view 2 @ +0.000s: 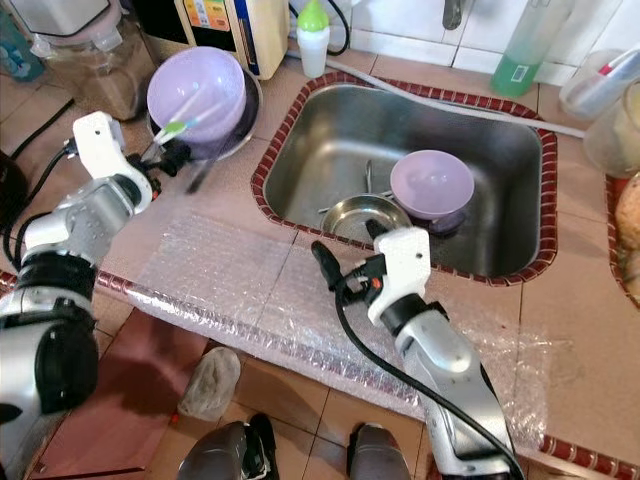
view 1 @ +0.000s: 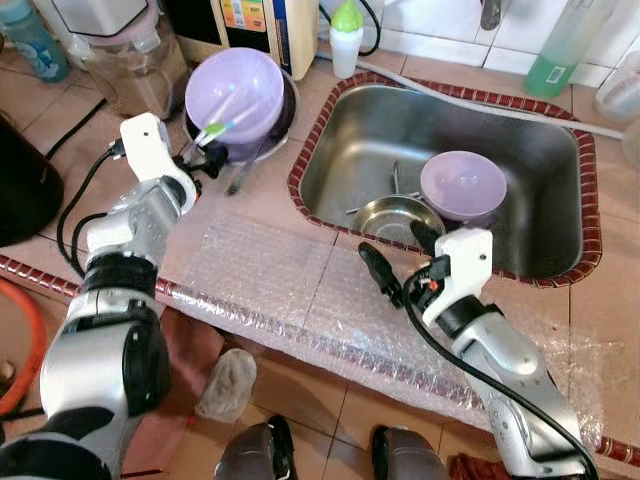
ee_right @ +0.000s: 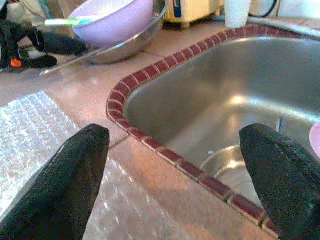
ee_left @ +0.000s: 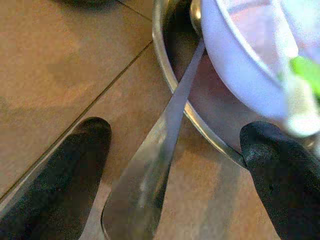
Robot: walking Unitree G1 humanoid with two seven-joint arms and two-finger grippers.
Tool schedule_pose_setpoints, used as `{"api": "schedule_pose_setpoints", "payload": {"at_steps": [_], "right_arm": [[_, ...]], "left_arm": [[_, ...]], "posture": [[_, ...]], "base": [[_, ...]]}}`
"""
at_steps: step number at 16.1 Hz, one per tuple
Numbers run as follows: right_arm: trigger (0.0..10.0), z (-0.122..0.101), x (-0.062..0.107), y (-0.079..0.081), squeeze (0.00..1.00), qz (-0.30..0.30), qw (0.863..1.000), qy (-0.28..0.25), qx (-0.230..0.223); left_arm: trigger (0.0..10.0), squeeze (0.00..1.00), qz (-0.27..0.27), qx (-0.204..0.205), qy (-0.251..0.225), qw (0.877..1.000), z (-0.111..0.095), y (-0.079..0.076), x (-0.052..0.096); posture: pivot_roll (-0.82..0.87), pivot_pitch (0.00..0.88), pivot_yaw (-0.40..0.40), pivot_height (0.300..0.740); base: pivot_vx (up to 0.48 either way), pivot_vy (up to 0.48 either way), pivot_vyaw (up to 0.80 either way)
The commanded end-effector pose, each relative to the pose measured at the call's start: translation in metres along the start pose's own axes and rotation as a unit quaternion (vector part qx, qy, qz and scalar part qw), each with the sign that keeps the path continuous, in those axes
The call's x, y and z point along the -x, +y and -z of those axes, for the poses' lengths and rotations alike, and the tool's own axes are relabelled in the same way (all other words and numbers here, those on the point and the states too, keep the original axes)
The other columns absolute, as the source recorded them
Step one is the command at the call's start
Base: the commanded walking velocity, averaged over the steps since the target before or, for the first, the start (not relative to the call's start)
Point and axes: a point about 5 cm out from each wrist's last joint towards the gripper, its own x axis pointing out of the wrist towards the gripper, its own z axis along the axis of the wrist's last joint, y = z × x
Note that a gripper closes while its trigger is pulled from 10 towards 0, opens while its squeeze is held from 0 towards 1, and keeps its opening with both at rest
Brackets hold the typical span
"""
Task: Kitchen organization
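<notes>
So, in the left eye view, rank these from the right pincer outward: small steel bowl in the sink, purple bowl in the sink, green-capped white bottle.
From the right pincer:
1. Small steel bowl, in the sink just beyond it.
2. Purple bowl, in the sink, farther back.
3. White bottle, on the counter behind the sink.

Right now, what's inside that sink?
In the sink sit a purple bowl, a small steel bowl and some cutlery. Whatever lies beneath the bowls is hidden.

Steel spoon (ee_left: 150,165): handle end hidden under purple bowl (ee_left: 240,65), bowl tip cut at frame edge. Green-white utensil (ee_left: 302,95) blurred. Faucet (view 1: 490,12) cropped at 12 o'clock. Steel bowl (view 1: 398,218) partly hidden by right hand (view 1: 400,255).
</notes>
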Motion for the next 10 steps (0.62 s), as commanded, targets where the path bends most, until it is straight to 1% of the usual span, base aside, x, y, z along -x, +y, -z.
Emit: {"api": "schedule_pose_setpoints", "payload": {"at_steps": [1,4,6,10], "right_arm": [[10.0,-0.003,-0.002,0.003,0.00,-0.010,1.000,-0.007,-0.002],[10.0,-0.005,-0.004,0.003,0.00,-0.015,1.000,-0.010,-0.001],[10.0,-0.010,-0.010,0.006,0.00,-0.024,0.999,-0.022,-0.001],[10.0,-0.015,-0.015,0.009,0.00,-0.032,0.999,-0.033,-0.004]], "left_arm": [[10.0,0.00,-0.009,-0.003,0.031,0.999,0.012,0.008,0.004],[10.0,0.00,-0.007,-0.006,0.032,0.999,0.010,0.007,0.009],[10.0,0.00,0.002,-0.011,0.035,0.999,0.010,0.002,0.019],[10.0,0.00,0.007,-0.019,0.037,0.999,0.009,-0.001,0.027]], "posture": [[-0.18,0.165,0.087,0.740],[-0.17,0.161,0.088,0.740],[-0.15,0.155,0.093,0.740],[-0.13,0.149,0.099,0.740]], "base": [[0.000,0.000,0.00],[0.000,0.000,0.00],[0.000,0.000,0.00],[0.000,0.000,0.00]]}}
